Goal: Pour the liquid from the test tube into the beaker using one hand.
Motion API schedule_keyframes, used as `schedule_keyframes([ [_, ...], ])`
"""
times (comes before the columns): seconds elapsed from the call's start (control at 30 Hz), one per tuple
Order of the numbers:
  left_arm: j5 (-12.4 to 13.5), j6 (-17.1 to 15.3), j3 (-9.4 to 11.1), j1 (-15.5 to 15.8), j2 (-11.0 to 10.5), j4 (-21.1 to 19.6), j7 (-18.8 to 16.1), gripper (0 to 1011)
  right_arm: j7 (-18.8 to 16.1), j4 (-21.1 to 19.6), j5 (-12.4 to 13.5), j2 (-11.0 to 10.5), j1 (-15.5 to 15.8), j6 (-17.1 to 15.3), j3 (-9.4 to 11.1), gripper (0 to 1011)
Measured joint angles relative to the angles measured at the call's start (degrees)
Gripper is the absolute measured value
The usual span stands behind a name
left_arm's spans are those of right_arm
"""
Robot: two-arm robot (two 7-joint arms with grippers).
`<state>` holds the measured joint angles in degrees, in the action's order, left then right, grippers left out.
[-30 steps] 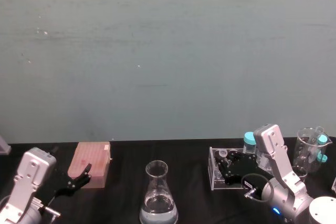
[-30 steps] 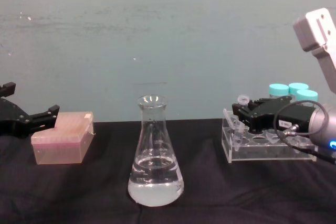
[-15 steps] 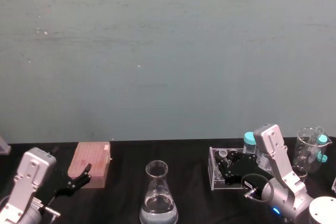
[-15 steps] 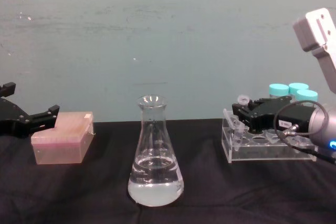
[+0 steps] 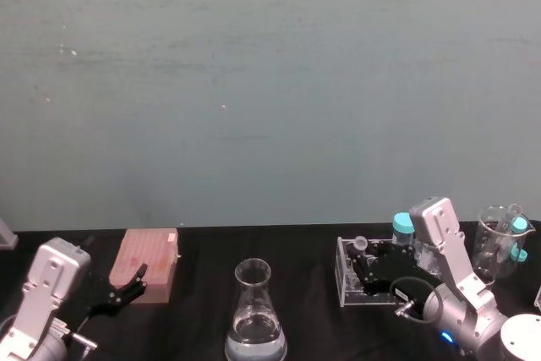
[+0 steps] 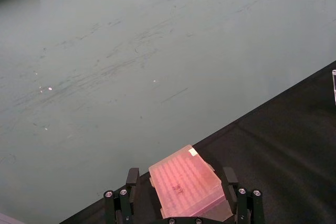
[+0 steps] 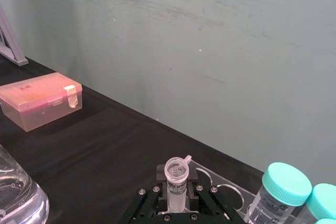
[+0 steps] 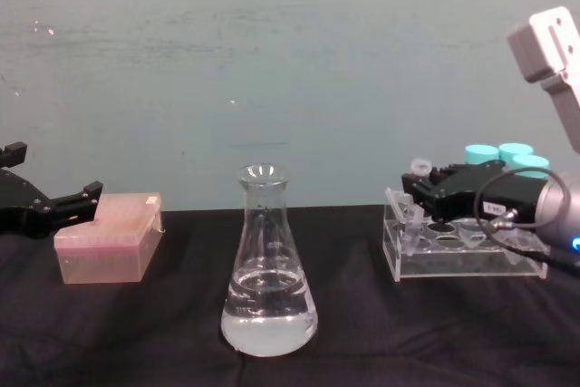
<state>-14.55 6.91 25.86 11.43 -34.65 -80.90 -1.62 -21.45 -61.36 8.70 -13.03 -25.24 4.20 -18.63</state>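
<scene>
1. Now the right black two-fingered gripper [image 7: 177,195] is clamping the small clear plastic test tube [image 7: 176,178] upright, over the left end of the clear acrylic rack [image 8: 462,258], far right.
2. Large clear glass conical flask [image 8: 268,269] is standing centre, well apart from it.
3. Left black gripper [image 5: 125,287] is sitting wide open by the pink box [image 8: 107,240], left.

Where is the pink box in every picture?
Head view: pink box lower left on the black table.
Chest view: box at the left.
Left wrist view: box just ahead of the left claw.
Right wrist view: box far across the table, past the beaker.
Shared landmark: the beaker, to the box's right.
</scene>
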Motion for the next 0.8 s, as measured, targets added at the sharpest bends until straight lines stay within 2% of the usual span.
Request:
schedule_keyframes([
  [0.8,0.0,0.0,0.0,0.0,0.0,0.0,0.0,1000,0.4,-5.0,1.2,-1.5,1.2,-0.5,1.8,208],
])
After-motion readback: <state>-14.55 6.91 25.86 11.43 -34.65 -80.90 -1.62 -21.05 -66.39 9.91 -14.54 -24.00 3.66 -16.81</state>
